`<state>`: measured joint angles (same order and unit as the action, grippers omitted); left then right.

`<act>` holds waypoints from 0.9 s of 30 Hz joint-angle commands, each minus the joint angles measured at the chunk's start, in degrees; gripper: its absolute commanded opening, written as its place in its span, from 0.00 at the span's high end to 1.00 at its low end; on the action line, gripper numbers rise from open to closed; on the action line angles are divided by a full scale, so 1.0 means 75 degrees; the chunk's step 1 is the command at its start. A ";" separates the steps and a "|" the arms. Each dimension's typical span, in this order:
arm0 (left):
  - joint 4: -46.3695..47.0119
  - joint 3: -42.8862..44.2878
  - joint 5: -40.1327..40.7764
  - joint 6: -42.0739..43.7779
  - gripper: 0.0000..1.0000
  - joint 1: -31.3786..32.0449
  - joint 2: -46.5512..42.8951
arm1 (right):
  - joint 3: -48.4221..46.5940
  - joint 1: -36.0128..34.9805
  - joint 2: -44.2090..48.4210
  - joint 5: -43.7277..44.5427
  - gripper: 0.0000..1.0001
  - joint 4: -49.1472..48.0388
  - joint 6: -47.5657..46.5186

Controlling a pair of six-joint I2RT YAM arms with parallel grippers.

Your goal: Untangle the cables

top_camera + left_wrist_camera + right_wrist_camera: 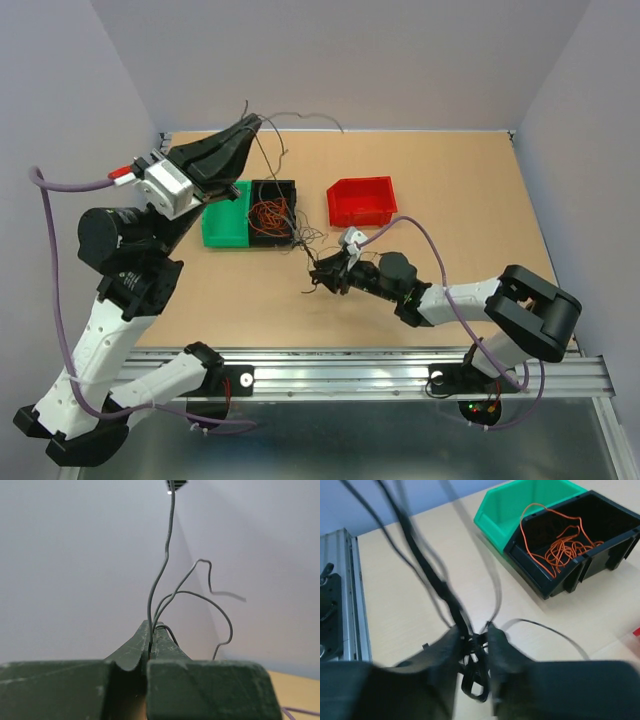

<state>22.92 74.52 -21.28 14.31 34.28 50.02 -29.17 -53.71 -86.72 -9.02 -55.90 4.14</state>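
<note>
My left gripper (252, 122) is raised high at the back left, shut on thin dark grey cables (159, 587) that curl up from its tips (151, 630). These grey strands (300, 118) trail down to a black knot (318, 272) above the table. My right gripper (322, 274) is low at the table's middle, shut on that black knot of cables (477, 660), with strands rising from it. An orange cable (268, 216) lies coiled in the black bin (273, 188); it also shows in the right wrist view (560, 545).
A green bin (224, 228) stands left of the black bin, also seen in the right wrist view (515, 502). A red bin (362, 201) stands to the right. An aluminium rail (400, 375) runs along the near edge.
</note>
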 commanded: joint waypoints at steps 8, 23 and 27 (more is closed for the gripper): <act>0.0611 0.0809 0.5289 0.0002 1.00 -0.0001 0.0256 | 0.1204 -0.0034 0.0394 0.0697 0.94 -0.0972 0.0432; 0.2710 0.1056 0.8180 0.1866 1.00 -0.0013 -0.0552 | 0.3303 -0.0022 0.4221 0.6939 1.00 0.0285 0.1939; 0.3002 0.0986 0.8368 0.2112 1.00 -0.0012 -0.0599 | 0.2988 -0.0010 0.5268 0.8534 1.00 0.2422 0.2587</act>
<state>33.45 78.50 37.65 27.11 34.76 47.90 -7.03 -54.19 -51.42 35.64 -54.96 17.39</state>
